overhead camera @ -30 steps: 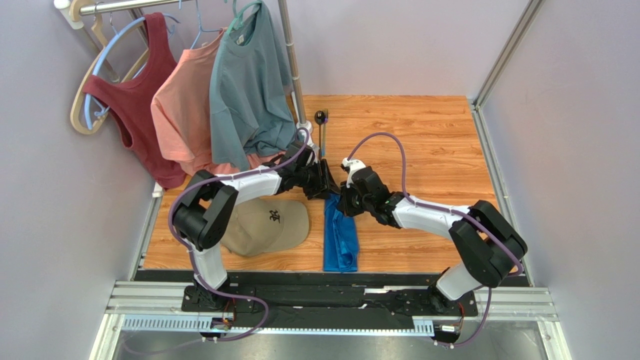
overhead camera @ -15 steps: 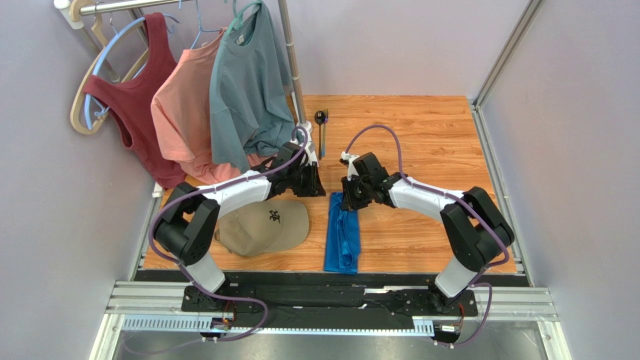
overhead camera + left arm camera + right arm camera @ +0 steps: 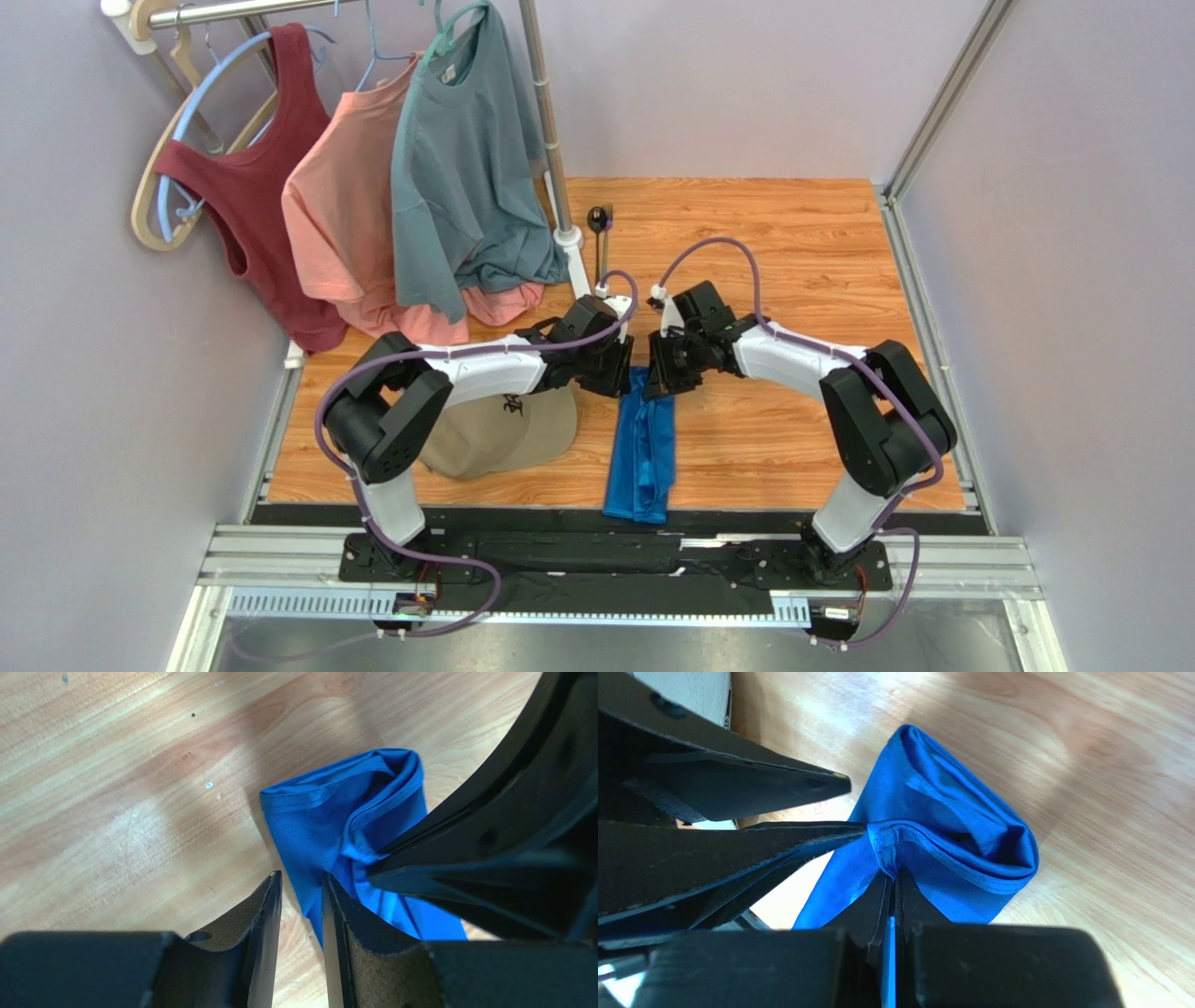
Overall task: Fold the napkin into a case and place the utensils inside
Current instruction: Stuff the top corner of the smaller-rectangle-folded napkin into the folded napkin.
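- The napkin (image 3: 640, 469) lies on the bench (image 3: 814, 238) as a long, narrow blue strip. It runs from the spot where the two arms meet toward the near edge, roughly mid-bench.
- Its far end is rumpled. In the wrist views the layers gape there like the mouth of a pocket, with a stitched hem along the lip.
- The right pincer (image 3: 892, 882) is pressed together on that hem. A sliver of blue cloth shows between its fingers, and the hem is drawn up into a small peak at the grip.
- The left pincer (image 3: 298, 882) is slightly spread, with a narrow gap between its fingers. The napkin's left edge lies under that gap (from its own camera I cannot tell whether the cloth is touched).
- In the right wrist view, one of the left pincer's fingers (image 3: 773, 850) reaches the hem right beside the right pincer's grip. The other tip sits off the cloth, over bare wood.
- The two pincers face each other almost tip to tip over the napkin's far end.
- The utensils (image 3: 602, 245) lie farther back on the bench, well apart from the napkin, just beside the foot of the rack pole (image 3: 544, 126). A dark round spoon bowl points toward the far edge; the fork is too small to make out separately.
- A tan cap (image 3: 491, 434) sits left of the napkin, partly hidden under the left arm.
- A maroon tank top (image 3: 260, 182), a salmon shirt (image 3: 344, 210) and a grey-teal T-shirt (image 3: 463, 154) hang from the rail at far left.
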Controlling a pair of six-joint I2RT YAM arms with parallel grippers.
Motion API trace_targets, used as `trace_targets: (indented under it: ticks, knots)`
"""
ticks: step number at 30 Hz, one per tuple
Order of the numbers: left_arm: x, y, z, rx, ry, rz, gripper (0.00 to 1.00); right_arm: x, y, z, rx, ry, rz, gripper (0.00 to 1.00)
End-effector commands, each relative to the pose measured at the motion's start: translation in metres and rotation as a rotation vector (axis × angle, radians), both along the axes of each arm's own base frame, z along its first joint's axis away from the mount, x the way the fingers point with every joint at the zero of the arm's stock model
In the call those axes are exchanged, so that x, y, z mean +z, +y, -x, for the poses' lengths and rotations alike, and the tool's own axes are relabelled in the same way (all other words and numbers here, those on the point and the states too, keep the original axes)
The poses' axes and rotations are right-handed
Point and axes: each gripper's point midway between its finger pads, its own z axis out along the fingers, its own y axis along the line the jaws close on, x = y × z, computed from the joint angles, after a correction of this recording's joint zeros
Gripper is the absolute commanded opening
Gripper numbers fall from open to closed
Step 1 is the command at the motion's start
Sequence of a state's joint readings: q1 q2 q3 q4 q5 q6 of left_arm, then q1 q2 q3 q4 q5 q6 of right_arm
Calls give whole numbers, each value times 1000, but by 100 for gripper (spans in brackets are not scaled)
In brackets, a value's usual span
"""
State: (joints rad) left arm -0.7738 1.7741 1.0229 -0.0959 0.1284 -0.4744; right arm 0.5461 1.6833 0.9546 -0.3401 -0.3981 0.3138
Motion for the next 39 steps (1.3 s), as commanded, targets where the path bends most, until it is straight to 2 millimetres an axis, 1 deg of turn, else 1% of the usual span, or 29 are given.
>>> trace_targets:
  ticks: [1,4,5,11,16,21,24,27,29,30,32,33,34,35,37,39]
  knots:
    - [23,-16,-20,-28,-132,20,37,17,-4,-4,-55,39,-76,0]
    - [18,-18,-18,-30,-132,20,39,23,-4,-4,-66,56,-99,0]
    - [21,-22,-18,-37,-136,34,39,25,-2,-2,-62,68,-112,0]
    - [20,-36,-12,-63,-122,47,43,30,-1,0,-63,94,-137,0]
    - [15,-35,-7,-64,-104,28,44,30,-4,-1,-73,102,-143,0]
    - [2,-34,-8,-56,-77,-14,42,31,-4,3,-75,124,-144,0]
    - [-2,-35,-8,-49,-65,-11,40,32,-7,5,-79,132,-131,0]
    - [-3,-33,-9,-40,-69,-22,33,32,-8,7,-75,138,-128,0]
    - [-1,-33,-10,-39,-75,-23,26,31,-10,9,-74,152,-121,0]
    - [1,-32,-11,-31,-80,-22,20,30,-10,11,-69,156,-118,0]
    - [5,-33,-11,-32,-84,-14,15,27,-12,13,-72,168,-104,0]
    - [7,-34,-11,-31,-84,-7,9,26,-12,13,-68,170,-98,0]
    - [9,-34,-10,-27,-82,-1,6,24,-13,15,-58,175,-93,0]
    - [14,-35,-11,-22,-88,12,5,23,-14,17,-53,188,-88,0]
    - [19,-37,-11,-25,-92,27,4,17,-16,20,-39,205,-72,0]
    - [22,-38,-10,-23,-91,39,3,16,-16,22,-28,214,-64,0]
